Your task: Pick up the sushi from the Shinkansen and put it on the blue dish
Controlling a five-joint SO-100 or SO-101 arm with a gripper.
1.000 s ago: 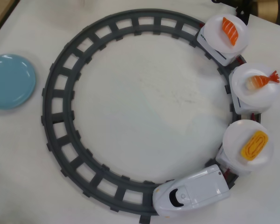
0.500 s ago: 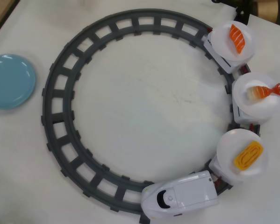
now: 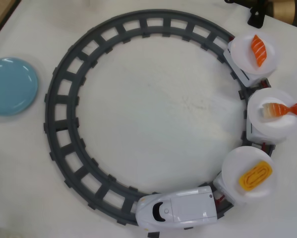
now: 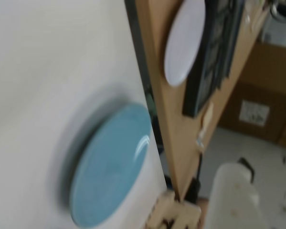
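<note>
Landmark: I take the grey ring track [image 3: 64, 144] on the white table [image 3: 153, 109] as my reference.
Shinkansen: [image 3: 178, 209] on the track's lower arc in the overhead view, three plate cars trailing up the right side.
Sushi: yellow egg piece [image 3: 255, 174] on the car plate just behind the train.
Blue dish: [image 3: 9, 85] left of the track, apart from it; blurred in the wrist view [image 4: 109, 167].
Room: wooden shelf [image 4: 166, 100], cardboard box [image 4: 267, 90] beyond the table edge.
Gripper: I see none, so I cannot tell its state.

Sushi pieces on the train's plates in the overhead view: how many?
3: salmon piece on the top plate, shrimp piece on the middle plate, egg sushi on the plate behind the Shinkansen. None appears hidden.
</note>
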